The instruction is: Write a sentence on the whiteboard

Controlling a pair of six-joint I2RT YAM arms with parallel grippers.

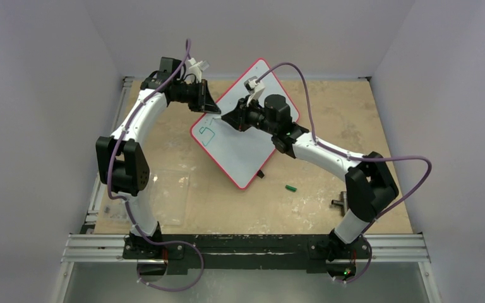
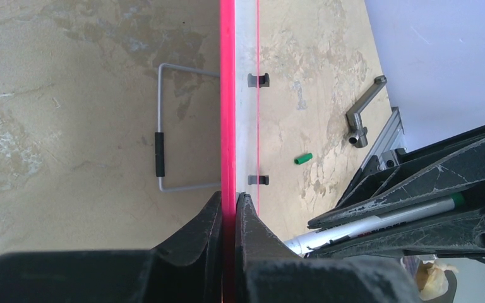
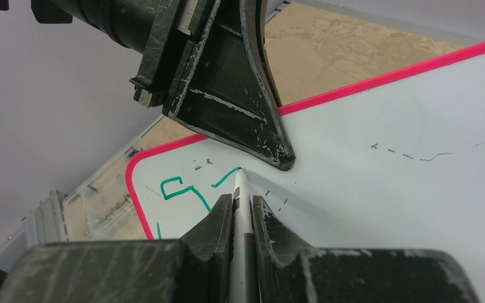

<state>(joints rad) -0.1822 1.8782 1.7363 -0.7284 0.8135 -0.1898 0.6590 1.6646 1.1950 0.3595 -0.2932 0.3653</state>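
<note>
Jaws of the left arm (image 1: pixel 140 120) are clenched on the thin red rim of the large white whiteboard (image 1: pixel 246 158), at the board's 10 o'clock edge. The board is held up as a tilted diamond over the middle of the tan worktop (image 1: pixel 170 151), with a clear plastic sheet (image 1: pixel 172 192) at its 8 o'clock. Just beside that grip, the right jaws grasp a white marker (image 3: pixel 239 189). Its tip touches the board next to the first green letters (image 3: pixel 182 188) of the sentence, in the board's 9 o'clock corner. A small green cap (image 1: pixel 290 188) and a grey metal crank (image 1: pixel 339 202) lie at the board's 4 o'clock, apart from it.

Risk, as I judge it: the left jaws pinch only the rim, so marker pressure could pivot or slip the board and spoil a stroke. One black left finger (image 3: pixel 240 113) stands at 12 o'clock of the tip, very near; a stroke that way could strike it.

The left wrist view shows the board edge-on, with a grey wire stand (image 2: pixel 159 136) on the side away from the marker, but no writing. The right wrist view shows tip and ink up close. Only the top view gives the whole layout.
</note>
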